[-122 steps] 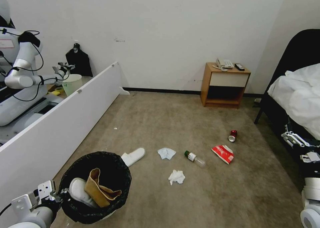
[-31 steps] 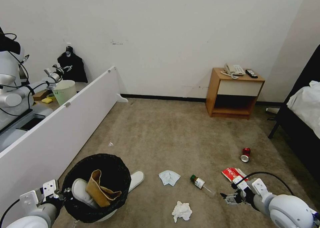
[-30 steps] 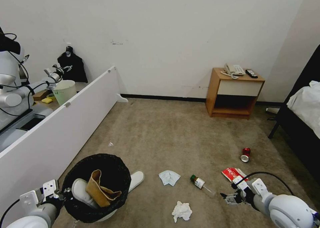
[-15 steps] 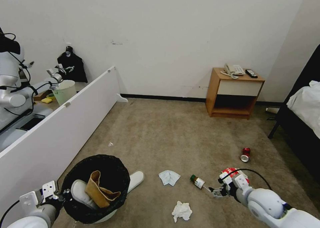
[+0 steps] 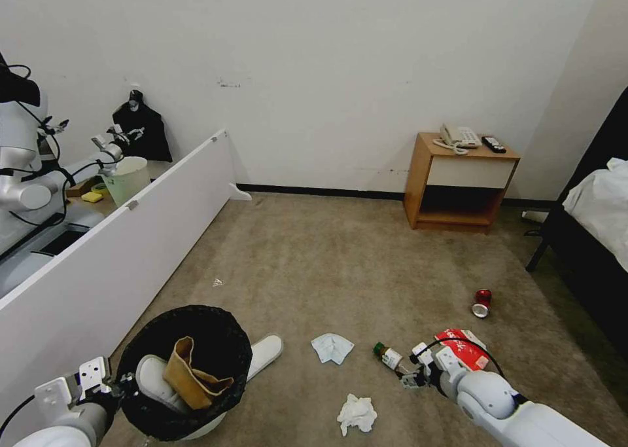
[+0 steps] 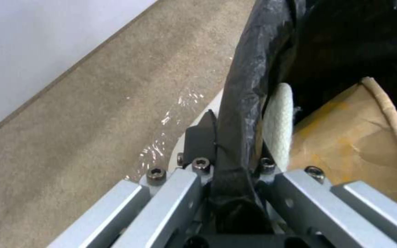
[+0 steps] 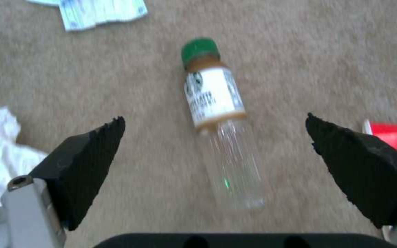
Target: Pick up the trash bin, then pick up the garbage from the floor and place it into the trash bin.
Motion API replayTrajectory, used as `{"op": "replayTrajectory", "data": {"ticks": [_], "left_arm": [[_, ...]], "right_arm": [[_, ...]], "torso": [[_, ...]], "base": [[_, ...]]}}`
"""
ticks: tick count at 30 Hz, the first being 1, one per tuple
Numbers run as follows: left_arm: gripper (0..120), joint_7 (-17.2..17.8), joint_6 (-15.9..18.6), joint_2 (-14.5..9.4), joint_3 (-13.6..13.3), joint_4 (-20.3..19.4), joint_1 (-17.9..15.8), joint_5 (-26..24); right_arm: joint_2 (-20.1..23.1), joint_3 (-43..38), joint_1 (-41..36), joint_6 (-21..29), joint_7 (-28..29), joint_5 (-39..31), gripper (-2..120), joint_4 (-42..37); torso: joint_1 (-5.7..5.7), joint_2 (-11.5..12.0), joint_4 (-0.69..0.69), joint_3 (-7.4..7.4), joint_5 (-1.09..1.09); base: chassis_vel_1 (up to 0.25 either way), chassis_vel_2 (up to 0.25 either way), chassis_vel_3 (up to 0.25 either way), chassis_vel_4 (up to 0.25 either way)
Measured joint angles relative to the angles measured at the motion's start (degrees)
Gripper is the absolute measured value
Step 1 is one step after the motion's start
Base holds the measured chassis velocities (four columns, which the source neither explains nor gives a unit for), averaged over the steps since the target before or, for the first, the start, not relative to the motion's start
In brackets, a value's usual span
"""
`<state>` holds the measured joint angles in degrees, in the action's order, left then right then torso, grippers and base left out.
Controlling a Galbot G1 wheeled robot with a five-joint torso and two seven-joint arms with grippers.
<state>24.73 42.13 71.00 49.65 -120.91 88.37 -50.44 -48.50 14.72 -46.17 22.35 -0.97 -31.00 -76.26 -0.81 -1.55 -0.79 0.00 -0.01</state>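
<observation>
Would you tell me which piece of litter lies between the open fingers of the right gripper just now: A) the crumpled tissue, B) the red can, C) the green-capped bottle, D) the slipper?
C: in the right wrist view the green-capped bottle lies on the carpet midway between the right gripper and its spread fingers.

Bedroom, hotel-room look. Beige carpet point(image 5: 340, 257) wall to wall, plain white walls, dark baseboard. Wooden nightstand point(image 5: 461, 178) against the far wall with a corded phone point(image 5: 460, 135) and a remote point(image 5: 494, 144) on top. Dark bed frame with white bedding point(image 5: 605, 205) at the right edge. Staged test setup too: white partition board point(image 5: 118, 244) on the left, another robot point(image 5: 33, 172) behind it.
</observation>
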Motion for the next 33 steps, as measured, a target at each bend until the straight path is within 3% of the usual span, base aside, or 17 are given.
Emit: {"op": "replayTrajectory", "data": {"ticks": [17,33], "left_arm": [[1,-0.01,0.00,-0.16,0.46,0.19,0.31,0.06],[1,0.05,0.00,-0.27,0.87,-0.17,0.71,0.01]], "right_arm": [[-6.43,3.92,4.56,-2.59,-0.33,2.55,100,11.68],[-9.34,3.88,4.05,-5.28,-1.67,5.32,97,19.62]], "torso": [[0.00,0.00,-0.01,0.00,0.00],[0.00,0.00,-0.01,0.00,0.01]], "base": [[0.000,0.000,0.000,0.000],[0.000,0.000,0.000,0.000]]}}
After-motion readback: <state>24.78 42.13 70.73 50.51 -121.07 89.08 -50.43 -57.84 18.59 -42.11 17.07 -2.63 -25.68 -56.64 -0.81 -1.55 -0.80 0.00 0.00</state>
